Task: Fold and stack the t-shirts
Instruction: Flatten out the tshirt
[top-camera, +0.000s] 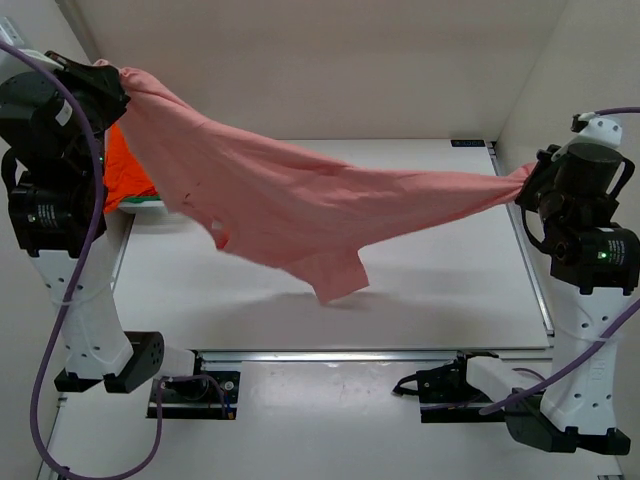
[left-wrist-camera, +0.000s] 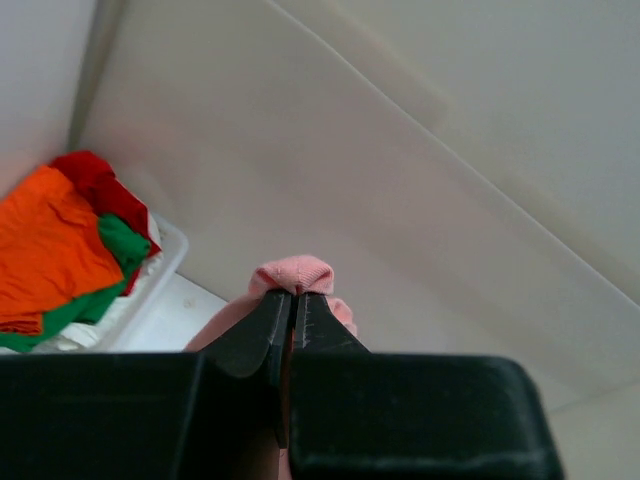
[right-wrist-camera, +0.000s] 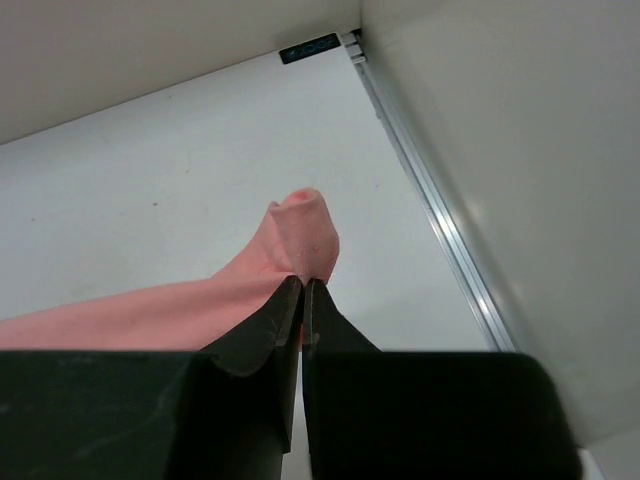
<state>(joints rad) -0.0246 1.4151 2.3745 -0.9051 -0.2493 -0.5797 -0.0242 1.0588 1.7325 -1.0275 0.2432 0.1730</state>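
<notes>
Jaws on both arms were pinched shut on cloth, one at each end of the salmon pink t-shirt (top-camera: 300, 200). From above, the shirt hung stretched in the air between them, its long axis running across the table (top-camera: 450, 290) from the left jaws at the far left corner to the right jaws at the right edge. Neither arm was nearer; each held an end. The middle sagged, with a loose flap dangling lowest over its own shadow, so in lowering that slack would likely meet the table first. An orange t-shirt (top-camera: 125, 170) peeked out from behind the left arm (top-camera: 60, 200). The left wrist view showed the left jaws pressed together on a small bunched knob of pink. It also showed what the overhead view mostly hid: a white tray (left-wrist-camera: 165, 260) well off to the side, where a green t-shirt (left-wrist-camera: 120, 245) and a red t-shirt (left-wrist-camera: 100, 185) lay heaped with the orange one. The right wrist view showed the right jaws closed on a pink fold, the cloth trailing away to the left above the table, and a metal rail (right-wrist-camera: 430, 210) along the table's edge; the tray was out of sight there.
</notes>
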